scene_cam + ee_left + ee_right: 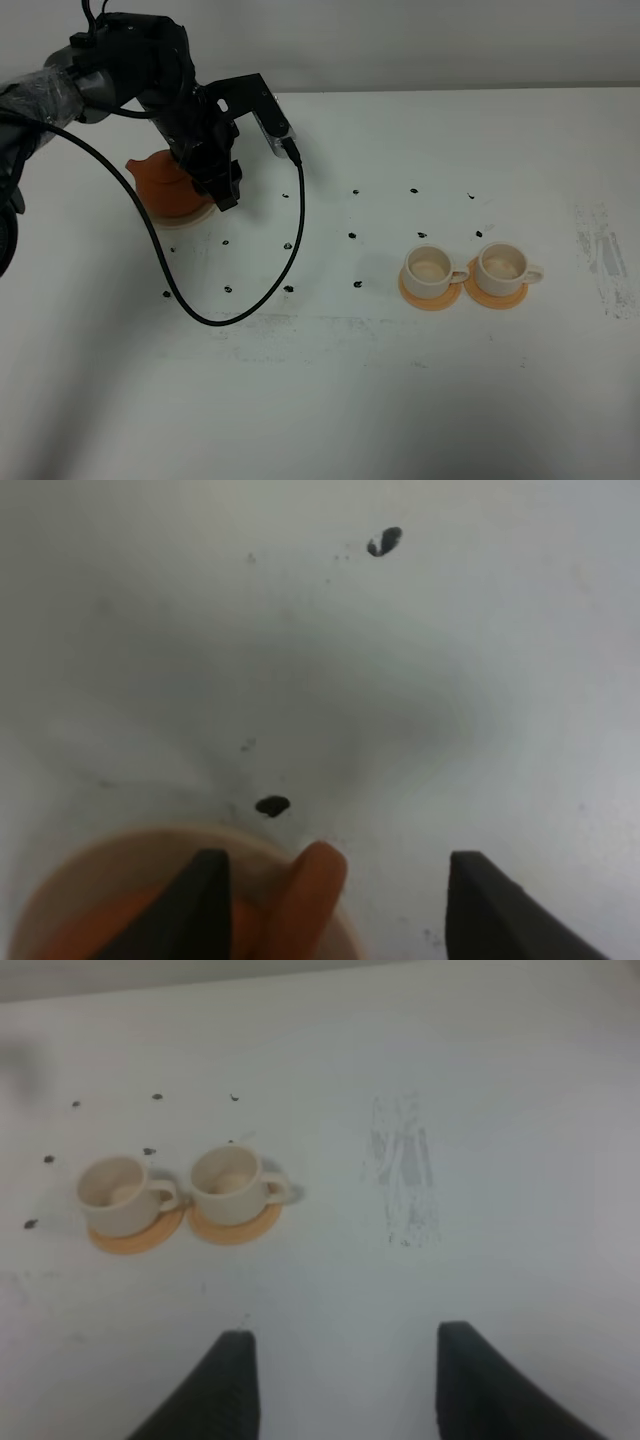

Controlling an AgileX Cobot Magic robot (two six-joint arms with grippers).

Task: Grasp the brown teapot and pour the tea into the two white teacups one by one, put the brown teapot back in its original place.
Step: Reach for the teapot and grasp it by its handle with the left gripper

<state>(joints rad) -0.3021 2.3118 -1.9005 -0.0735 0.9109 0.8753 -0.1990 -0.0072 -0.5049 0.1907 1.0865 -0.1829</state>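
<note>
The brown teapot (165,183) stands on its beige saucer (190,220) at the left of the table, partly hidden by my left arm. My left gripper (225,190) is open, down at the teapot. In the left wrist view the loop handle (312,890) stands between the open fingers (205,905), closer to one of them, above the saucer (90,890). The two white teacups (430,268) (500,264) sit on orange saucers at the right, insides pale; no tea shows. My right gripper (345,1332) is open and empty, with the cups (115,1188) (230,1178) ahead of it.
A black cable (250,305) loops from the left arm across the table in front of the teapot. Small black marks (352,236) dot the white table. A grey scuffed patch (600,255) lies near the right edge. The right arm is out of the exterior view.
</note>
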